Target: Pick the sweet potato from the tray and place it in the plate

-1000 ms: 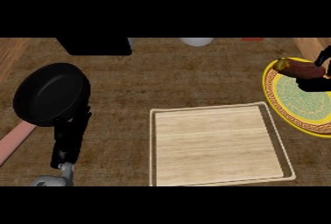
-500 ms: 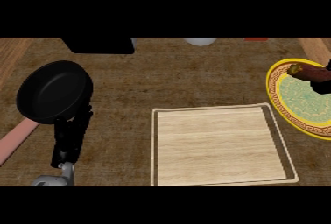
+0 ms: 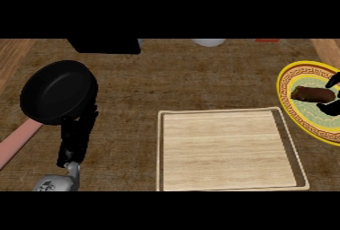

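The brown, long sweet potato lies on the round plate with yellow patterned rim and pale green middle, at the right edge of the brown counter. Only black fingers of the right hand show there; they are spread apart, one above and one below the right end of the sweet potato, and pinch nothing. The flat tray of light wood stands just beside the plate. A black frying pan lies far at the left.

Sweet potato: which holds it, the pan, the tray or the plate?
The yellow-rimmed plate at the right edge; the sweet potato lies on it, not on the wooden tray or black pan.
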Motion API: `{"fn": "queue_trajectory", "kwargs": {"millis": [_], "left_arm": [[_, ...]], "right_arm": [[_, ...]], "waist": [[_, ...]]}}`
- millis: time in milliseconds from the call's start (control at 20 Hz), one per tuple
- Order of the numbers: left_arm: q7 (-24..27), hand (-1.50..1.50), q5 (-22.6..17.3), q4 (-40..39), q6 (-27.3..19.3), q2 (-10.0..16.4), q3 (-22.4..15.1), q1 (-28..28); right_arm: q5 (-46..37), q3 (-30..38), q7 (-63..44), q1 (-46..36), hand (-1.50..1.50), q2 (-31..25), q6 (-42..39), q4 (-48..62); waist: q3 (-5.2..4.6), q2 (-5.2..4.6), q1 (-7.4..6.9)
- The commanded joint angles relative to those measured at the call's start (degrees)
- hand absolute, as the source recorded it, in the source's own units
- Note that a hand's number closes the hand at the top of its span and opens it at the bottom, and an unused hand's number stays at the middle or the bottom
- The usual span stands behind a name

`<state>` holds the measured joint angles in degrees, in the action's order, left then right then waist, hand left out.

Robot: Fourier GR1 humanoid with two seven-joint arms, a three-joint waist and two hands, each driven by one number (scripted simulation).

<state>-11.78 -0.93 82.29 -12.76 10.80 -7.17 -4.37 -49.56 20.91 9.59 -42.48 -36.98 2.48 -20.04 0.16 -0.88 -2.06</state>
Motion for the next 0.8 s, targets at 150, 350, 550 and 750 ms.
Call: {"fn": "queue_trajectory", "kwargs": {"millis": [150, 350, 550, 750], "left_arm": [[0.41, 0.00, 0.90, 0.27, 0.27, -0.28, -0.02, 0.62], [0.25, 0.00, -0.17, -0.15, 0.78, -0.01, 1.07, 0.17], [0.44, 0.00, 0.33, 2.18, 0.16, 0.51, 0.98, 2.94], [1.01, 0.00, -0.59, -0.33, 1.44, 0.65, 2.16, 1.00]], "right_arm": [[-0.04, -0.36, 10.31, -1.42, -1.50, -2.64, -5.32, 6.97], [8.28, 6.83, 20.11, -1.24, -1.50, -2.12, -6.80, 5.15], [19.06, 16.84, 24.30, -2.89, -1.50, -4.17, -13.03, 5.61], [23.98, 21.35, 24.02, -2.07, -1.50, -5.79, -17.42, 8.39]], "waist": [[0.02, 0.07, -0.04], [0.07, 0.23, 0.73], [0.14, 0.65, 1.02], [0.05, 0.21, 0.77]]}}
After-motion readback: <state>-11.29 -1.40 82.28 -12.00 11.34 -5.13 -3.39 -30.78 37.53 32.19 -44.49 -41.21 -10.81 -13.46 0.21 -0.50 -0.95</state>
